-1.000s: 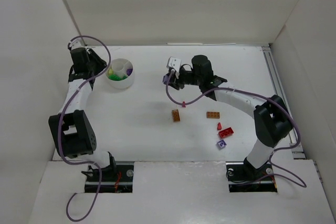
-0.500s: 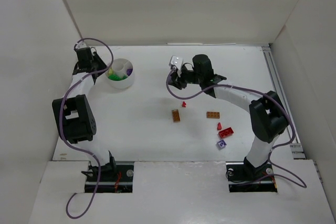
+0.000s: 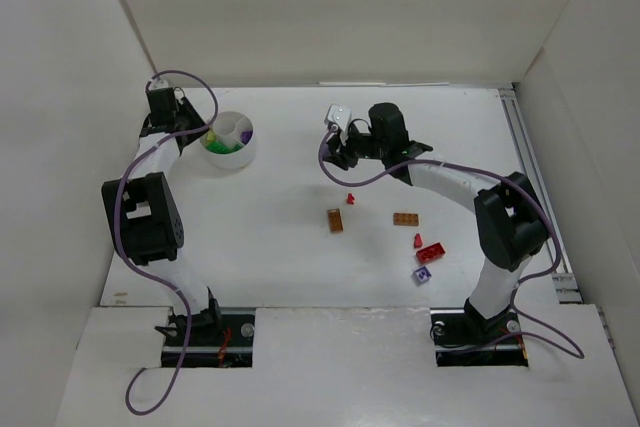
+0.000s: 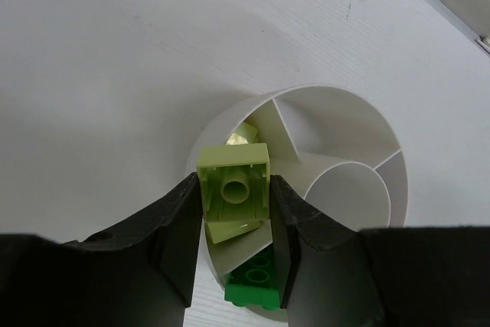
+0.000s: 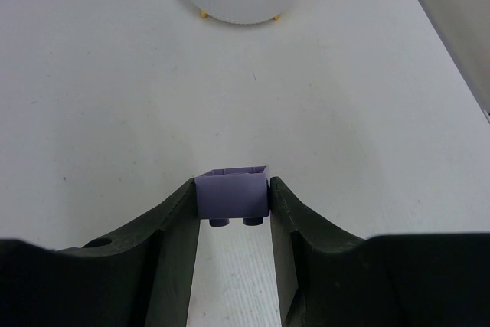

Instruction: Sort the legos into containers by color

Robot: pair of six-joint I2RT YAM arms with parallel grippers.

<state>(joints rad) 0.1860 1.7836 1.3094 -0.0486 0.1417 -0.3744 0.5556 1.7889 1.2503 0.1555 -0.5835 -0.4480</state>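
The left gripper (image 4: pixel 235 187) is clamped on a lime-yellow brick (image 4: pixel 233 178), whose hollow underside faces the wrist camera. It holds the brick directly above the round white divided dish (image 4: pixel 348 105), which stands at the far left of the table (image 3: pixel 270 247). The brick hangs over the segment that already contains lime-yellow pieces (image 4: pixel 243 135). That looks like the reason for the hold, since a release here would probably drop it in with its own colour. A green brick (image 4: pixel 256 285) lies in the adjoining segment. The round centre well and the segment beyond it show bare white. From above, a purple piece (image 3: pixel 246 134) sits on the dish's right side, though that view is too coarse to say exactly which segment holds it.

The right gripper (image 5: pixel 233 197) is closed on a pale purple brick (image 5: pixel 232 191), studs down, with the dish ahead of it and well apart. It is likely bound for the purple segment and may need to wait while the left arm occupies the space over the dish.

More legos lie unsorted on the near right of the table:
- an orange-brown brick (image 3: pixel 335 220)
- a second orange-brown brick (image 3: pixel 405 218) to its right
- a tiny red piece (image 3: pixel 351 198)
- a small red piece (image 3: pixel 418 241) just beside a red brick (image 3: pixel 431 253)
- a loose purple brick (image 3: pixel 422 274), nearest of all
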